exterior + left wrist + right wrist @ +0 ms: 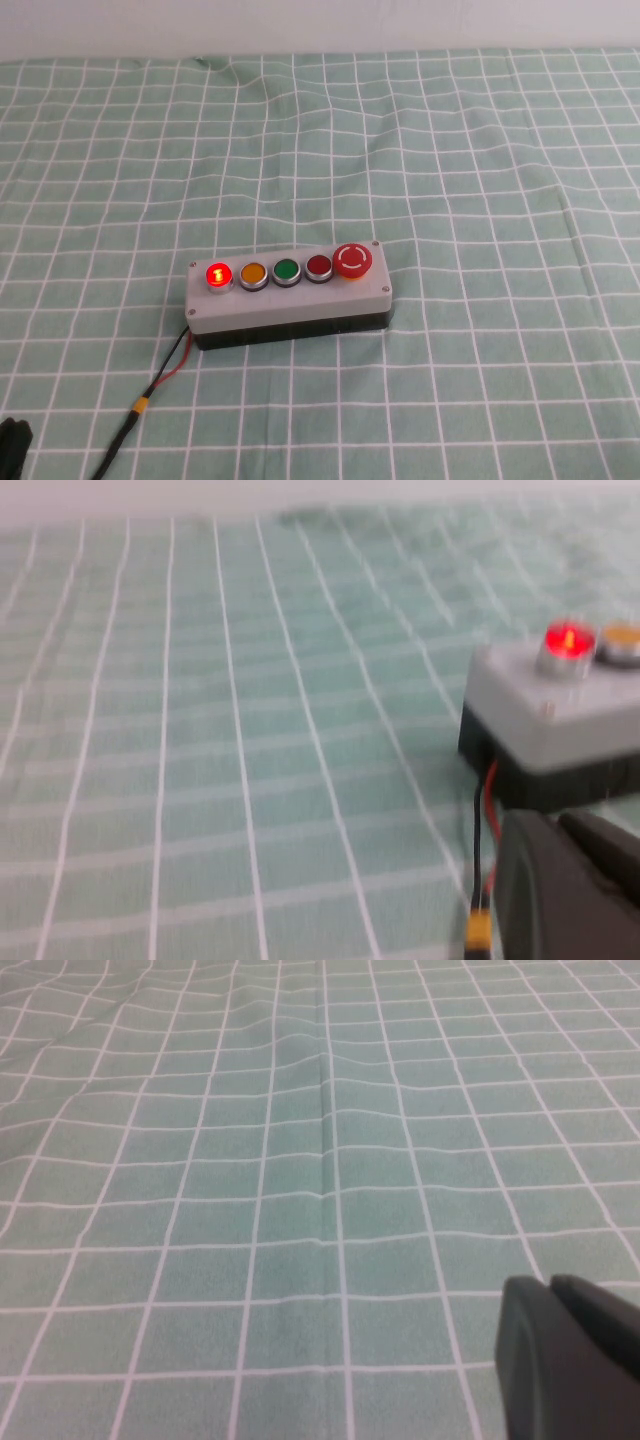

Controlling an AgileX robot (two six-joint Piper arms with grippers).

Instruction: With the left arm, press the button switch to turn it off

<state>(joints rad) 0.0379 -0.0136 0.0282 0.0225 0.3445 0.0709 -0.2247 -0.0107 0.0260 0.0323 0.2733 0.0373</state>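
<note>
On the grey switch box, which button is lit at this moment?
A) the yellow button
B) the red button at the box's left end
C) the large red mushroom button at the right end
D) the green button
B: the red button at the left end of the switch box glows brightly, while the other four look dark.

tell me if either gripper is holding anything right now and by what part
Nothing is held. The left gripper is raised beside the cable end of the switch box, apart from it; the right gripper is over bare cloth.
</note>
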